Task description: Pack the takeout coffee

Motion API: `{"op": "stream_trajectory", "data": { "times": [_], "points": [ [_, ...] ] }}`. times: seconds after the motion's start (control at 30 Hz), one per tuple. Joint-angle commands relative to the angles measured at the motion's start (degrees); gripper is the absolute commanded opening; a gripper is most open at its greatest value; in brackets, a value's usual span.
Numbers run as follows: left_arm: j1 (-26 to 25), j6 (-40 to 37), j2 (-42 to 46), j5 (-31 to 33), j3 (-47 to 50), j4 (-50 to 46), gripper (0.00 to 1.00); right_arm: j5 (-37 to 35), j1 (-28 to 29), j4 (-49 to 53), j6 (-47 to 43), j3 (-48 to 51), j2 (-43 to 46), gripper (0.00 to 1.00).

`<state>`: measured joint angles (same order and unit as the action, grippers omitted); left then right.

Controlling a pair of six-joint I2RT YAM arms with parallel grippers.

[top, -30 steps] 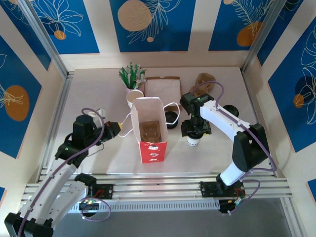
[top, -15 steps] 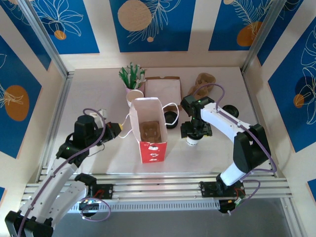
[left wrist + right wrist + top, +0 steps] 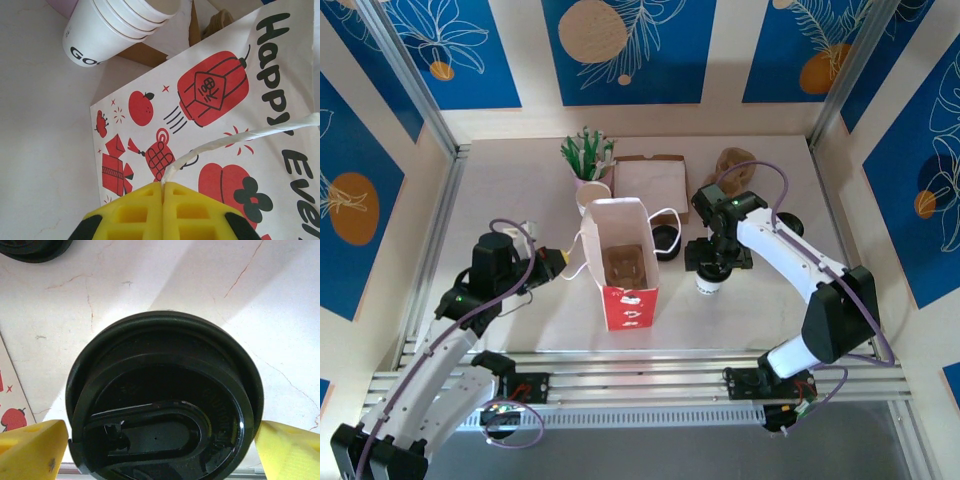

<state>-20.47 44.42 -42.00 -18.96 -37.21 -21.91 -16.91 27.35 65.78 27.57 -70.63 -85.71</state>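
— Jaws first: how do the left jaws stand?
— Pinched together on a white cord handle. The right jaws stand apart, one yellow pad on each side of a black lid.
— What's around them?
— A pale counter underneath. The biggest thing on it is the red-and-white paper bag, upright and open-topped, between the two sets of jaws. The handle is its own. Beyond the left jaws, past the bag's edge, is a stack of lidless white cups.
— The takeout coffee?
— Upright on the counter directly beneath the right jaws, outside the bag. Whether the pads touch its lid, I cannot tell.
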Motion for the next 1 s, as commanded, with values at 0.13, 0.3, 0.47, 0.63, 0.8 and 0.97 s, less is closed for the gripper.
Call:
{"op": "stream_trajectory", "data": {
  "times": [0.13,0.3,0.47,0.63,0.8,0.97],
  "points": [
    [-1.0,-1.6,-0.1,0.8,-1.3,-0.5,0.0,1.8,-0.6,0.4,0.0,-0.5,2.8,0.89],
    [-1.2,-1.5,-0.3,0.6,-1.2,-0.2,0.0,2.2,-2.0,-0.1,-0.5,1.0,1.7,0.91],
    [-1.4,-1.5,-0.2,0.8,-0.8,-0.3,0.0,1.6,-0.8,-1.1,-0.1,2.2,1.0,0.87],
    [-1.5,-1.4,0.1,0.9,-0.3,-0.2,0.0,-0.9,0.2,-1.6,0.6,4.6,0.4,0.82],
    [-1.8,-1.3,0.4,1.0,0.5,0.0,0.0,-2.7,0.9,-3.1,1.7,8.8,-0.7,0.77],
    [-1.9,-1.3,0.3,1.1,0.6,0.0,0.0,-2.1,1.5,-4.7,2.4,11.2,-1.4,0.76]
  ]
}}
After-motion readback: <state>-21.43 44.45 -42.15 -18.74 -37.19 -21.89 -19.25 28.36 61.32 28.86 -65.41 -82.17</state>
